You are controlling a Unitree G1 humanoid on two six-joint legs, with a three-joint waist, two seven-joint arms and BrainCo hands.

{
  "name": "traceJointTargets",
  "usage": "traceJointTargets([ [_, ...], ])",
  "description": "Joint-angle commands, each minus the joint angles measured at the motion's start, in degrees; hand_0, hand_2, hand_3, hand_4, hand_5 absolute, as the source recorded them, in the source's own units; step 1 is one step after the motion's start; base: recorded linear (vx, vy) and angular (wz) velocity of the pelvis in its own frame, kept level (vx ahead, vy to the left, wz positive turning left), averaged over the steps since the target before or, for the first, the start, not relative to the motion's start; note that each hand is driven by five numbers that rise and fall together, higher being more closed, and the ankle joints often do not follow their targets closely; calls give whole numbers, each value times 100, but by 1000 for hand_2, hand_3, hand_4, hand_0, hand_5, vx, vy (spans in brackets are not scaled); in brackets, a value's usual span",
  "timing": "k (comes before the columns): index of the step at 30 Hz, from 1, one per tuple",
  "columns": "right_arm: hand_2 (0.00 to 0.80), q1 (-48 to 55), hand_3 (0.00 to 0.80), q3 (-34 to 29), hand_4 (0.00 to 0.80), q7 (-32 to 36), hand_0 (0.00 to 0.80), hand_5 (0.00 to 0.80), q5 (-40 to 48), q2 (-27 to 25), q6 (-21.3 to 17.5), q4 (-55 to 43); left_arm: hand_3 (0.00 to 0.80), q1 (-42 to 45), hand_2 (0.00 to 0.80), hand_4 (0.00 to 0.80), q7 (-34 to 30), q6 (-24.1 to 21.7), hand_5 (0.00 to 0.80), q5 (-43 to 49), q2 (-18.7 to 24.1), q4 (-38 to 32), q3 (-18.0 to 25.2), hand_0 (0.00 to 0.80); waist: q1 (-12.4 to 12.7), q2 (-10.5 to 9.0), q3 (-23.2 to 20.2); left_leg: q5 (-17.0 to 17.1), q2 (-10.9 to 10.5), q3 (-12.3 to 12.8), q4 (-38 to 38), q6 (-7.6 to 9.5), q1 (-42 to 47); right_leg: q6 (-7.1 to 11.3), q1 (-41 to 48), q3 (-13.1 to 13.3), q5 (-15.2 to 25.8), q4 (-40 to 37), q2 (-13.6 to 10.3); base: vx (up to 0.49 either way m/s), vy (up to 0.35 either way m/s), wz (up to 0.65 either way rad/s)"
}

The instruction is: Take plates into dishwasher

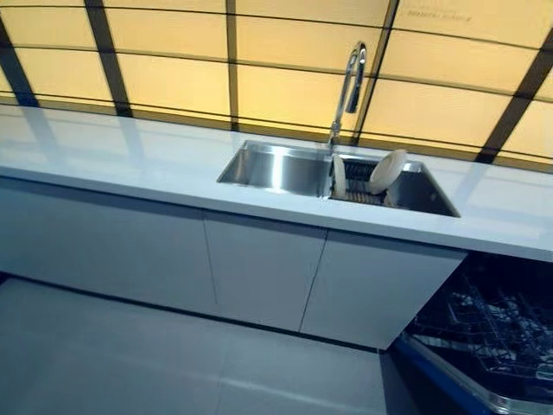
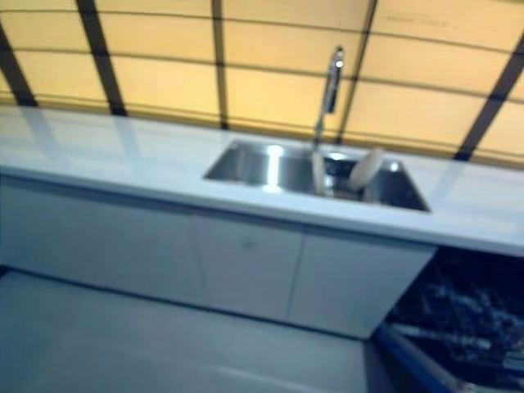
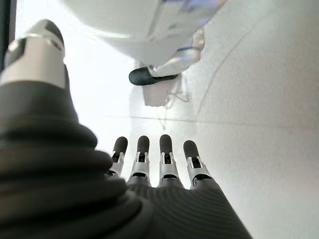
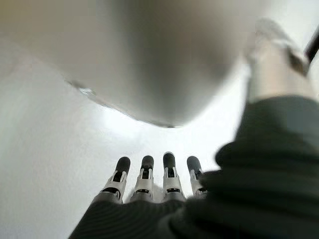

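Two pale plates stand on edge in a rack in the right half of the steel sink: a thin one and a rounder one leaning to its right. The dishwasher stands open at lower right, its dark wire rack pulled out. Neither hand shows in the eye views. My left hand shows only in the left wrist view, fingers straight, holding nothing. My right hand shows only in the right wrist view, fingers straight, holding nothing.
A tall chrome faucet rises behind the sink. The white countertop runs across the view above grey cabinet doors. A yellow tiled wall stands behind. Grey floor lies in front of the cabinets.
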Motion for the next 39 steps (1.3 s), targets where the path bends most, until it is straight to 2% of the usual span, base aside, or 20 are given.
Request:
traceJointTargets([
  [1, 0, -48, 0, -31, 0, 66, 0, 0, -54, -199, -273, 184, 0, -156, 0, 0, 176, 53, 0, 230, -25, 119, 239, 0, -252, 3, 311, -327, -49, -283, 161, -258, 410, 207, -63, -257, 2276, -2696, 63, 563, -357, 34],
  [3, 0, -108, 0, -93, 0, 115, 0, 0, -127, -185, -318, 269, 0, -154, 0, 0, 225, 53, 0, 107, -40, 128, 326, 0, -296, 86, 329, -403, 26, -432, 217, -265, 545, 155, -187, -123, 2208, -2830, 140, 325, -259, 30],
  [4, 0, -142, 0, -70, 0, 94, 0, 0, -109, -169, -288, 266, 0, -99, 0, 0, 231, 23, 0, 121, -45, 122, 366, 0, -268, 37, 337, -517, 18, -408, 334, -215, 532, 89, -32, -77, 2179, -2527, 71, 203, -241, 30],
  [5, 0, -164, 0, -68, 0, 51, 0, 0, -104, -138, -211, 252, 0, -22, 0, 0, 236, -1, 0, 189, -40, 140, 390, 0, -211, 5, 311, -601, 56, -310, 430, -187, 526, 56, 151, -191, 2002, -2552, 32, 161, -214, 37],
  [9, 0, -211, 0, 32, 0, -17, 0, 0, 69, -132, -55, 178, 0, 289, 0, 0, 343, -34, 0, 206, -65, 157, 633, 0, -170, -65, 167, -782, 275, -139, 307, -364, 905, 158, 502, -216, 2076, -2348, -18, 150, -222, 53],
  [13, 0, -230, 0, -7, 0, 40, 0, 0, -47, -245, -35, 124, 0, 393, 0, 0, 192, -9, 0, 327, -131, 122, 602, 0, -198, 21, -16, -694, 492, 85, 4, -519, 1085, 61, 781, -283, 1831, -2461, 105, 121, -86, -17],
  [20, 0, -353, 0, 90, 0, 115, 0, 0, -23, -224, -78, 98, 0, 275, 0, 0, 339, 44, 0, 309, -154, 56, 400, 0, -278, 86, -26, -718, 541, 190, -54, -638, 1154, 165, 548, -353, 1752, -2180, -28, 53, -36, -18],
  [23, 0, -394, 0, 146, 0, 194, 0, 0, -67, -187, -50, 50, 0, 251, 0, 0, 387, 37, 0, 351, -105, 54, 358, 0, -273, 104, -23, -752, 543, 252, -88, -645, 1246, 204, 357, -637, 1730, -1878, -116, 67, -51, -24],
  [24, 0, -415, 0, 187, 0, 249, 0, 0, -174, -185, -36, 22, 0, 257, 0, 0, 404, 14, 0, 323, -85, 30, 364, 0, -240, 133, -26, -742, 586, 324, -88, -663, 1300, 186, 273, -883, 1662, -1596, -201, 63, -49, -20],
  [28, 0, -454, 0, 263, 0, 339, 0, 0, -322, -202, 16, -5, 0, 196, 0, 0, 453, -21, 0, 124, -63, -3, 317, 0, -271, 133, -59, -784, 696, 265, -32, -710, 1395, 116, 135, -881, 1544, -1372, -234, 73, -66, -17],
  [29, 0, -469, 0, 317, 0, 475, 0, 0, -449, -230, 17, -15, 0, 191, 0, 0, 455, -42, 0, -3, -53, -48, 317, 0, -288, 106, -102, -859, 841, 247, 113, -791, 1493, 28, 154, -879, 1491, -1355, -211, 148, -148, 5],
  [30, 0, -500, 0, 382, 0, 595, 0, 0, -491, -259, 64, -21, 0, 193, 0, 0, 399, -23, 0, -63, -50, -82, 306, 0, -282, 143, -136, -476, 1132, 224, 505, -964, 1532, -134, 247, -861, 1410, -1428, -62, 126, -147, 10],
  [32, 0, -541, 0, 499, 0, 726, 0, 0, -510, -293, 168, -82, 0, 211, 0, 0, 354, -21, 0, -73, -76, -88, 324, 0, -248, 116, -160, 151, 1322, 99, 1279, -1068, 1305, -314, 459, -826, 1377, -1682, 76, 88, -129, 15],
  [33, 0, -577, 0, 606, 0, 866, 0, 0, -470, -338, 214, -123, 0, 239, 0, 0, 322, -38, 0, -119, -123, -80, 338, 0, -167, 44, -134, 464, 1339, -25, 2031, -1067, 901, -443, 697, -712, 1330, -1915, 167, 224, -260, -2],
  [34, 0, -595, 0, 690, 0, 934, 0, 0, -415, -389, 248, -207, 0, 279, 0, 0, 293, -70, 0, -142, -201, -75, 365, 0, 59, -148, 25, 582, 1040, -142, 3196, -959, -272, -584, 1170, -414, 1241, -2195, 218, 287, -241, -21],
  [35, 0, -598, 0, 693, 0, 930, 0, 0, -424, -400, 294, -259, 0, 296, 0, 0, 288, -62, 0, -134, -243, -91, 376, 0, 196, -177, 119, 440, 777, -190, 3376, -867, -692, -579, 1382, -288, 1215, -2309, 242, 343, -118, -41],
  [36, 0, -613, 0, 696, 0, 971, 0, 0, -466, -419, 301, -270, 0, 336, 0, 0, 296, -72, 0, -174, -296, -88, 389, 0, 361, -132, 224, 301, 467, -151, 2922, -776, -974, -508, 1622, -66, 1157, -2425, 326, 218, 32, -54],
  [37, 0, -619, 0, 693, 0, 978, 0, 0, -475, -420, 299, -266, 0, 339, 0, 0, 296, -74, 0, -180, -299, -86, 392, 0, 373, -143, 226, 316, 438, -128, 2839, -765, -995, -497, 1629, -46, 1161, -2437, 317, 277, 145, -82],
  [38, 0, -660, 0, 659, 0, 1014, 0, 0, -561, -407, 222, -194, 0, 389, 0, 0, 261, -113, 0, -171, -304, -82, 385, 0, 430, -71, 257, 370, 468, 112, 2039, -754, -1059, -411, 1750, -3, 1135, -2515, 395, 297, 179, -95],
  [39, 0, -676, 0, 624, 0, 1046, 0, 0, -666, -390, 96, -161, 0, 382, 0, 0, 199, -167, 0, -23, -304, -38, 414, 0, 579, 28, 317, 640, 392, 283, 1294, -801, -1325, -361, 1940, 27, 1085, -2558, 527, 354, 207, -110],
])
